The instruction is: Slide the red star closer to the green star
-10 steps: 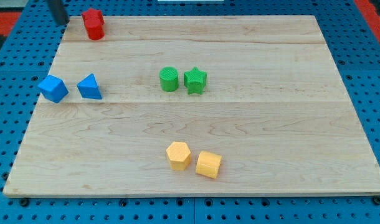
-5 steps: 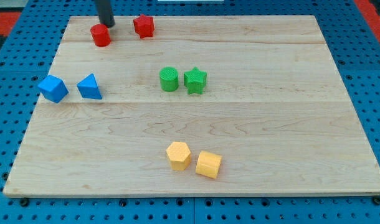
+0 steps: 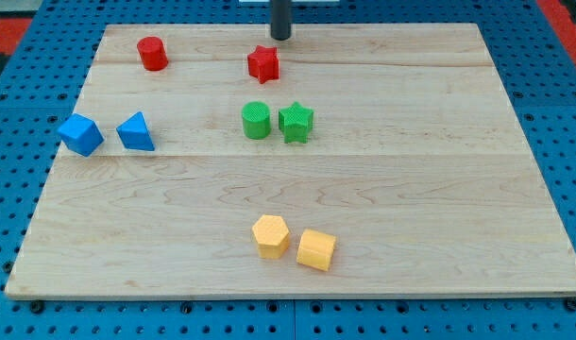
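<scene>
The red star (image 3: 263,64) lies near the view's top, a little left of centre. The green star (image 3: 296,122) lies below and slightly right of it, about a block's width apart, with a green cylinder (image 3: 256,121) just off its left side. My tip (image 3: 281,38) stands just above and to the right of the red star, close to the board's top edge, with a small gap between them.
A red cylinder (image 3: 153,53) sits at the top left. A blue block (image 3: 80,134) and a blue triangle (image 3: 135,132) sit at the left. A yellow hexagon (image 3: 270,235) and a yellow block (image 3: 316,249) sit near the bottom. The wooden board (image 3: 439,189) rests on blue pegboard.
The red star has slid right and down, away from the red cylinder and toward the green star. My tip has moved right along the top edge.
</scene>
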Available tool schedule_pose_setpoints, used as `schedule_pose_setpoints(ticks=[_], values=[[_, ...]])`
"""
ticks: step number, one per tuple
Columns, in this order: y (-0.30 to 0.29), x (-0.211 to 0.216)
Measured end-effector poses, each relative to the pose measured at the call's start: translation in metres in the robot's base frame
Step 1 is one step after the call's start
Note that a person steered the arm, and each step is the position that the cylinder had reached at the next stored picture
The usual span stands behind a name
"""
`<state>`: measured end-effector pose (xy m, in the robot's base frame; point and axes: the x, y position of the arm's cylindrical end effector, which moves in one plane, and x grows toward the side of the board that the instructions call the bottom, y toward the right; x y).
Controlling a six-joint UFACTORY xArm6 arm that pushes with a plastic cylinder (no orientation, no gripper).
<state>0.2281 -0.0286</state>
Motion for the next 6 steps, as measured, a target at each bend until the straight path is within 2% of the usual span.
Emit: schedule_pose_setpoints(ticks=[1,2,3,4,5,6], values=[[0.042,0.057],[0.032,0.041],[-0.035,0.005],[-0.033,0.089],[0.028,0.074],[-0.050,0.037]])
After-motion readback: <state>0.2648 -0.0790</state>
